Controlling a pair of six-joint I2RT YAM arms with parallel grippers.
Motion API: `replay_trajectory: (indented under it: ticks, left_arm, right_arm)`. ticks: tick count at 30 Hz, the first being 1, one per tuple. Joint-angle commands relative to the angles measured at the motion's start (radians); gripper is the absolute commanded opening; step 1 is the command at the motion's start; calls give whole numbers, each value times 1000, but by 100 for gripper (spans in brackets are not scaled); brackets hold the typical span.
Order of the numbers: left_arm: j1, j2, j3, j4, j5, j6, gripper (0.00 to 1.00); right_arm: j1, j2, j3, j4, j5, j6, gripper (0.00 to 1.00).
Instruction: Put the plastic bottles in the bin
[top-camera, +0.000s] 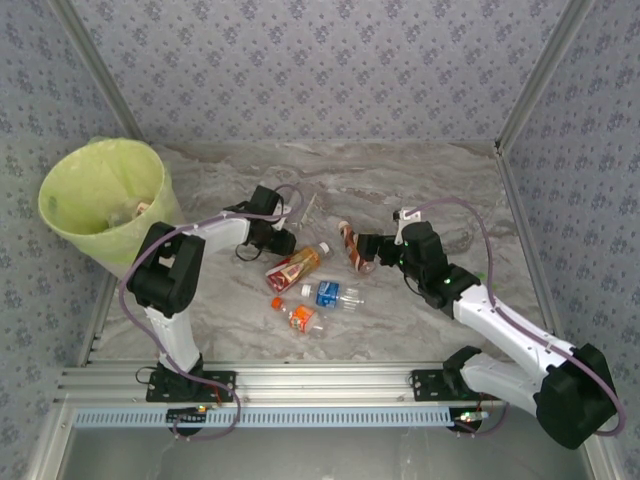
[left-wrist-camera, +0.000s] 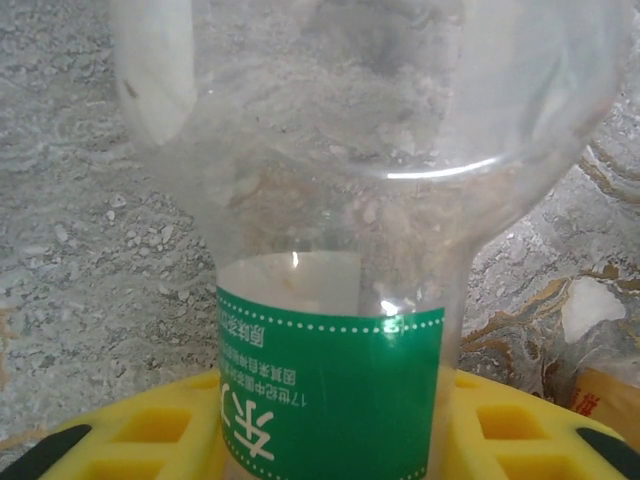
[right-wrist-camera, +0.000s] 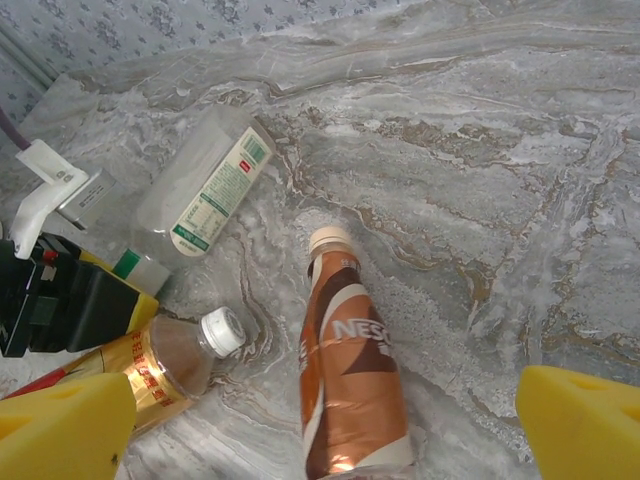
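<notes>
One green-label bottle (left-wrist-camera: 330, 400) close in L wrist cam; brown bottle (right-wrist-camera: 350, 390) in R.

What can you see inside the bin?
The bin shows its lime-green bag lining and a few pale items by its right wall, too small to identify. The near wall hides whatever lies lower.

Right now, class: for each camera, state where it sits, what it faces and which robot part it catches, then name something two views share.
Top external: above and behind the bases, looking down on table, bin, left arm and right arm.
Left wrist: on the left arm, facing a green-labelled bottle close up, within the left claw.
Right wrist: on the right arm, looking down past the open right claw at a brown bottle.
Shared: top external and right wrist both show that brown bottle.
</notes>
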Motion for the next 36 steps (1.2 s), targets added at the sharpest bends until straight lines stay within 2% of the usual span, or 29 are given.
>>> replay_trajectory:
  ticks: [1, 8, 12, 15, 23, 28, 36]
  left_arm:
    - [-4, -64, 0, 18, -28, -5, 34]
    - [-4, -162, -16, 24, -46, -39, 18]
    - [-4, -220, -17, 14, -48, -52, 12]
    - [-3, -271, -14, 0, -58, -65, 0]
    - [-4, -477, 49, -103, -96, -127, 0]
    - [-4, -584, 113, -193, -222, -147, 0]
    - [-3, -660, 308, -415, -406, -154, 0]
  right_arm:
    - [9, 6, 25, -11, -6, -10, 100]
    - [8, 14, 28, -6, -1, -11, 100]
    - [9, 32, 36, -25, 29, -3, 100]
    - [9, 53, 48, -38, 39, 3, 100]
    - [6, 129, 104, -107, 118, 38, 100]
    - [-1, 170, 124, -111, 129, 67, 100]
    - [-5, 207, 160, -128, 149, 93, 100]
